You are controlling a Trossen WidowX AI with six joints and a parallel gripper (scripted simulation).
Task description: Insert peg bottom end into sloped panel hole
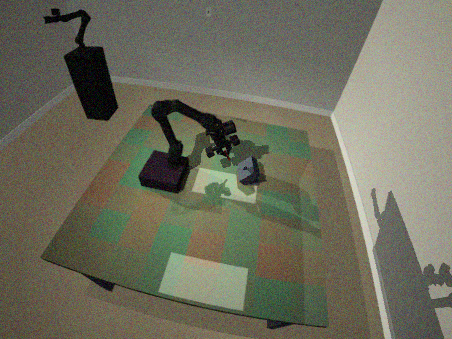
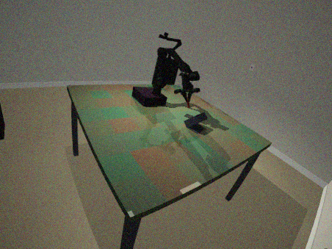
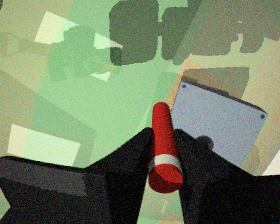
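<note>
The gripper [image 3: 164, 160] was clamped nearly closed around a red round peg [image 3: 164, 150], held above the table [image 2: 154, 167] just beside the sloped grey panel [image 3: 215, 125].

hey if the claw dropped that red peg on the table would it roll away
Probably. The red peg looks round with no flat sides, so lying down it would likely roll. It appears rigid and straight in the claw. Slim and tall, it would probably tip easily if stood on end.

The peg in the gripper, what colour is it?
The peg is red with a white band near one end, clearest in the wrist view.
</note>
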